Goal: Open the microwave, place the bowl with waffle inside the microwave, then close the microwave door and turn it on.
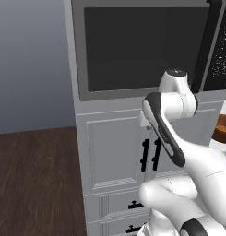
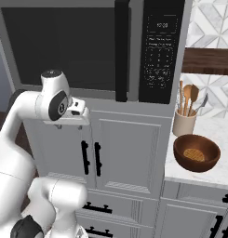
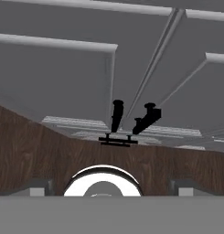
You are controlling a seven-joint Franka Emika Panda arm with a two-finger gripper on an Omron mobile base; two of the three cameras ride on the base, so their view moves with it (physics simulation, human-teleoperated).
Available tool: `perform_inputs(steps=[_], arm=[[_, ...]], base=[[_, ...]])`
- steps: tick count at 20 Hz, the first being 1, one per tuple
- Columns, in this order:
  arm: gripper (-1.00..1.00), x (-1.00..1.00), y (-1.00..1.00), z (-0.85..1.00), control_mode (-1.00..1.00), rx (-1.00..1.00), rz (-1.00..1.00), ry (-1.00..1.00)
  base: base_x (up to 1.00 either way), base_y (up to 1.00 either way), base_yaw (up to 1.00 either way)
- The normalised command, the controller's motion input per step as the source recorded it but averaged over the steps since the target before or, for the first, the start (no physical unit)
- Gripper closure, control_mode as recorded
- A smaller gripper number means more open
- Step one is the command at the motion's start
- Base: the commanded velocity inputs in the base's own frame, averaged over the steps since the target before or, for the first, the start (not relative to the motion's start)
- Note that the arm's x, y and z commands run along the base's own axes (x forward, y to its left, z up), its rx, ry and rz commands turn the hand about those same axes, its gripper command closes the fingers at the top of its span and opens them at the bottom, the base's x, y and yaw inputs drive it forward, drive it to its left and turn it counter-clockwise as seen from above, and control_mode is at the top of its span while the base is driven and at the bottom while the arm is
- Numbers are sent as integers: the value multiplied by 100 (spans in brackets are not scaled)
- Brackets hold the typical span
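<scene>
The jaws stand wide apart with nothing between them; in the hand view the two fingertips [image 3: 39, 187] sit far out at either side. The gripper [image 2: 69, 124] hangs low in front of the grey cabinet doors [image 2: 127, 151], just under the microwave, with the white arm [image 1: 176, 138] bent up from the base behind it. Looking along the hand, the pair of short black cabinet handles [image 3: 134, 118] lies ahead, with the dark wood floor [image 3: 35, 146] below.

Beyond the hand, the microwave [image 2: 94, 49] fills the upper part of the cabinet wall. The microwave door [image 1: 142, 48] is shut, its dark window flat against the frame, and its long black bar handle [image 2: 121, 51] runs upright just left of the black keypad [image 2: 161, 51].

Off to the right, on the pale counter [image 2: 217, 135], sits the brown bowl [image 2: 196, 153] with the waffle [image 2: 194, 154] lying in it. Just behind the bowl stands a beige holder [image 2: 184, 123] of wooden spoons, against the tiled wall [image 2: 211, 23].
</scene>
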Motion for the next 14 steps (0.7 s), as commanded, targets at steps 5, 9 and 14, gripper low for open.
perform_inputs(steps=[5, 9, 14], arm=[[-100, -44, 0, -27, -100, 0, 0, 0], [-100, 0, 0, 0, 100, 0, 0, 0], [-100, 0, 0, 0, 100, 0, 0, 0]], base=[[0, 0, 0], [-23, -16, 0], [0, -42, 0]])
